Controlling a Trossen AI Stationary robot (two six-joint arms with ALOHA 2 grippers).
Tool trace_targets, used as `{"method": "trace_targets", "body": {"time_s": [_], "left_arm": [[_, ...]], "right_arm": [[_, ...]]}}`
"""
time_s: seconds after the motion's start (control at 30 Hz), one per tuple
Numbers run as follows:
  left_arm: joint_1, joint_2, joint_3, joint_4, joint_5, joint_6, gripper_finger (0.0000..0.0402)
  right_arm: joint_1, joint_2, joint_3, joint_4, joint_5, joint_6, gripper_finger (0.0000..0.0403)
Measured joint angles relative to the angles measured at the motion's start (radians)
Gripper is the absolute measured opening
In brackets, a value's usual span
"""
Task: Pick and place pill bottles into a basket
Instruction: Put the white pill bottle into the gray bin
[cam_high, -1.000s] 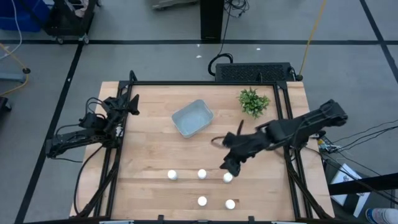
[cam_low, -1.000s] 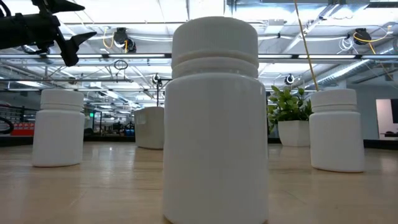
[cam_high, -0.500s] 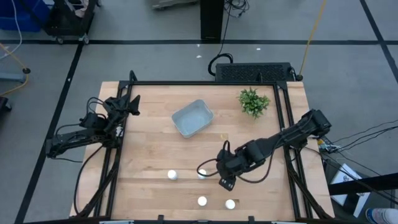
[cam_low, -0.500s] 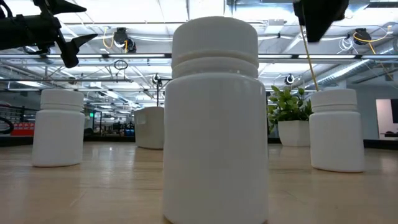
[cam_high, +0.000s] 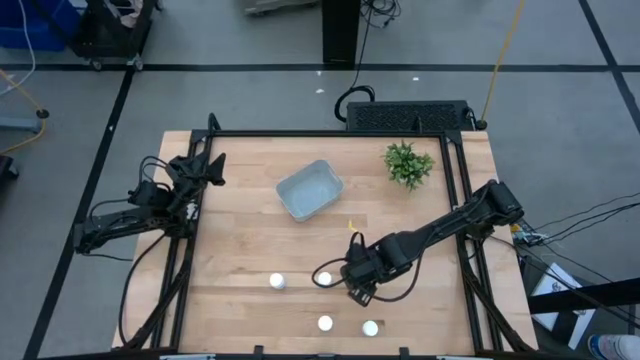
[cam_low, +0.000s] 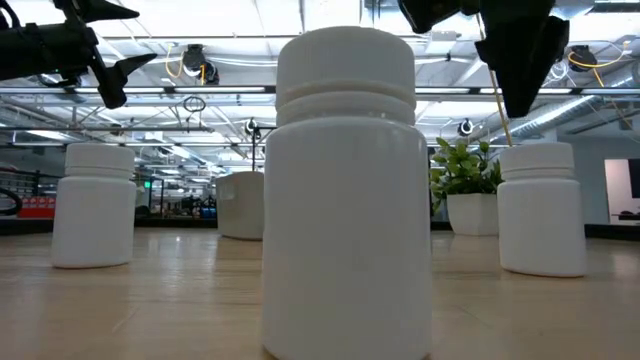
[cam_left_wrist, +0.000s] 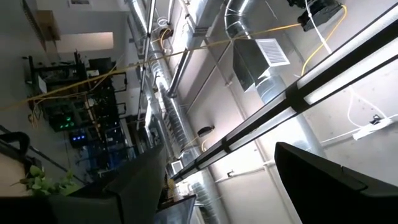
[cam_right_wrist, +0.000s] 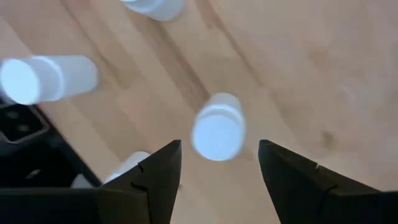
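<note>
Several small white pill bottles stand upright on the wooden table near its front: (cam_high: 277, 282), (cam_high: 324, 279), (cam_high: 325, 323), (cam_high: 370, 327). One more bottle (cam_right_wrist: 217, 127) stands under my right gripper (cam_high: 357, 292). That gripper is open and points down just above the bottle (cam_low: 542, 208), its fingers on either side of the cap without touching. The pale blue-grey basket (cam_high: 310, 190) sits farther back, at the middle. My left gripper (cam_high: 205, 170) is open and empty, raised at the table's left edge.
A small green plant (cam_high: 408, 163) in a pot stands at the far right. In the right wrist view, other bottles (cam_right_wrist: 43, 79) (cam_right_wrist: 155, 7) stand close around the one below. Bare wood lies between the bottles and the basket.
My right gripper has gone toward the table's near-left and come down over the right bottle of the back row, which it now covers in the high view. In the low view it has come into the picture from above. The bottles have stayed put.
</note>
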Motion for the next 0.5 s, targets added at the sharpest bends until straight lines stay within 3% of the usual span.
{"method": "trace_targets", "body": {"time_s": [0.5], "left_arm": [[0.000, 0.000, 0.000, 0.000, 0.025, -0.020, 0.0308]], "right_arm": [[0.000, 0.001, -0.116, 0.141, -0.043, 0.062, 0.0269]]}}
